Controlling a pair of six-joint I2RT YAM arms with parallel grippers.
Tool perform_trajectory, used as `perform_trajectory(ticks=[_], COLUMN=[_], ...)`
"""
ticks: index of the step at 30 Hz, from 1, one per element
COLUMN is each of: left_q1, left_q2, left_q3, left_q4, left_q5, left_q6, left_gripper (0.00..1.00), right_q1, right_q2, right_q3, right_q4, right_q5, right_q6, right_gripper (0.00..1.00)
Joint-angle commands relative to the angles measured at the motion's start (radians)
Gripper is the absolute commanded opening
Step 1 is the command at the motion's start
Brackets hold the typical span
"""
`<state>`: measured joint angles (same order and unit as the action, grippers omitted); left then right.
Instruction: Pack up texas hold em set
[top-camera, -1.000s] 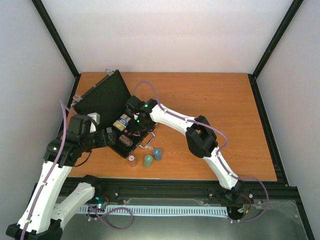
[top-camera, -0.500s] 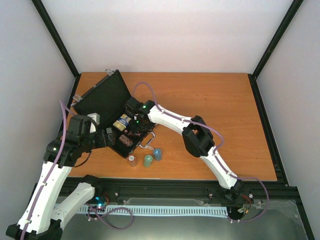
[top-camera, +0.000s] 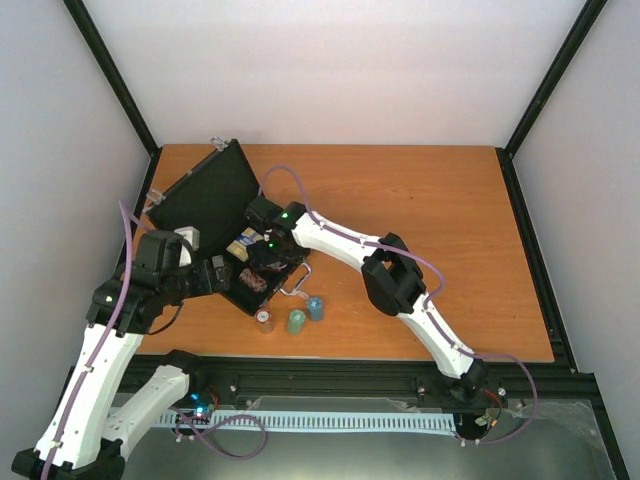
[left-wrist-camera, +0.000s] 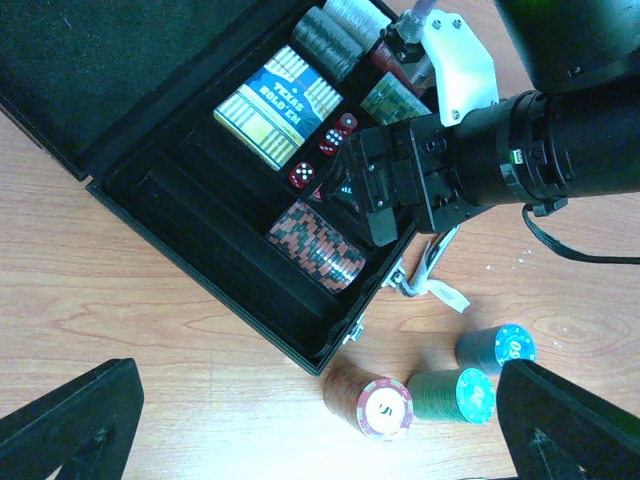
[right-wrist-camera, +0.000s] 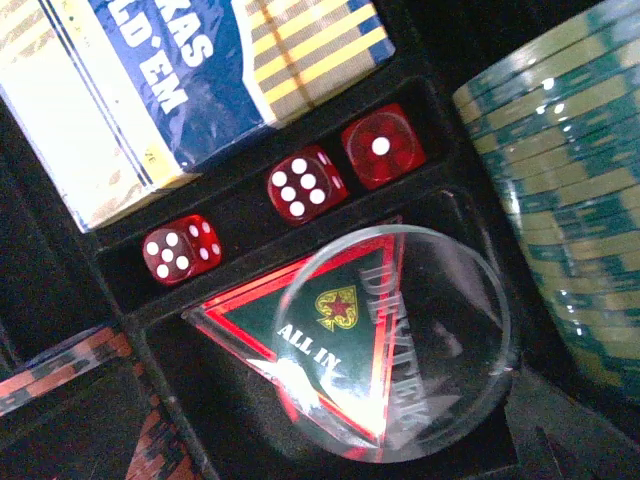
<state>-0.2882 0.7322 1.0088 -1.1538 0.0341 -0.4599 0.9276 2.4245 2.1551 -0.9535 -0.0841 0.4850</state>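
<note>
The black case (top-camera: 205, 195) lies open at the table's left, lid tipped back. Its tray (left-wrist-camera: 190, 215) holds a blue-and-yellow card deck (left-wrist-camera: 283, 105), three red dice (right-wrist-camera: 300, 185), a lying row of red chips (left-wrist-camera: 318, 240) and green chips (right-wrist-camera: 560, 220). The red-edged green "ALL IN" triangle (right-wrist-camera: 300, 350) lies in its pocket with the clear disc (right-wrist-camera: 440, 340) on it. My right gripper (left-wrist-camera: 372, 192) hovers low over that pocket, jaws apart and empty. My left gripper (left-wrist-camera: 320, 440) is open above the table in front of the case.
Three chip stacks lie on the table just in front of the case: red (left-wrist-camera: 375, 400), green (left-wrist-camera: 455, 393) and blue (left-wrist-camera: 497, 348). The case's silver handle (left-wrist-camera: 425, 275) sticks out towards them. Black frame posts border the table.
My right gripper has shifted slightly left and nearer, lower over the tray. The left arm and the three loose stacks have not moved.
</note>
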Motion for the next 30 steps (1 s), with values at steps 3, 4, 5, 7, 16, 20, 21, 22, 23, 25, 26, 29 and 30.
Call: perform_trajectory(ticks=[3, 4, 5, 7, 16, 20, 21, 22, 23, 25, 26, 29, 30], left_q1=[-0.005, -0.005, -0.005, -0.005, -0.005, -0.005, -0.005, -0.005, -0.005, -0.004, -0.005, -0.006, -0.005], left_q2=[-0.010, -0.010, -0.009, -0.010, -0.008, -0.006, -0.006, -0.005, -0.007, -0.006, -0.005, 0.002, 0.007], left_q3=[0.001, 0.001, 0.001, 0.002, 0.005, 0.008, 0.010, 0.012, 0.015, 0.021, 0.025, 0.039, 0.046], left_q4=[-0.003, -0.002, -0.001, 0.001, 0.006, 0.006, 0.006, 0.004, 0.003, -0.002, -0.004, -0.012, -0.017], left_q5=[0.006, 0.006, 0.006, 0.006, 0.008, 0.008, 0.009, 0.007, 0.007, 0.004, 0.003, -0.002, -0.003], left_q6=[0.006, 0.006, 0.006, 0.007, 0.007, 0.006, 0.005, 0.006, 0.007, 0.009, 0.011, 0.012, 0.013], left_gripper=[1.00, 1.00, 1.00, 1.00, 1.00, 1.00, 1.00, 1.00, 1.00, 1.00, 1.00, 1.00, 1.00], right_q1=[-0.010, -0.010, -0.010, -0.010, -0.009, -0.003, -0.001, 0.003, 0.006, 0.007, 0.007, 0.007, 0.007], right_q2=[-0.041, -0.050, -0.059, -0.080, -0.168, -0.179, -0.187, -0.197, -0.207, -0.232, -0.249, -0.318, -0.345], right_q3=[0.010, 0.007, 0.004, -0.003, -0.049, -0.073, -0.081, -0.096, -0.109, -0.145, -0.175, -0.292, -0.333], right_q4=[-0.033, -0.034, -0.033, -0.033, -0.013, -0.033, -0.044, -0.054, -0.068, -0.105, -0.115, -0.120, -0.118], right_q5=[0.065, 0.065, 0.064, 0.063, 0.002, 0.044, 0.080, 0.117, 0.160, 0.215, 0.229, 0.222, 0.215], right_q6=[-0.014, -0.014, -0.014, -0.015, -0.043, -0.044, -0.042, -0.043, -0.042, -0.041, -0.043, -0.052, -0.052], right_gripper=[1.00, 1.00, 1.00, 1.00, 1.00, 1.00, 1.00, 1.00, 1.00, 1.00, 1.00, 1.00, 1.00])
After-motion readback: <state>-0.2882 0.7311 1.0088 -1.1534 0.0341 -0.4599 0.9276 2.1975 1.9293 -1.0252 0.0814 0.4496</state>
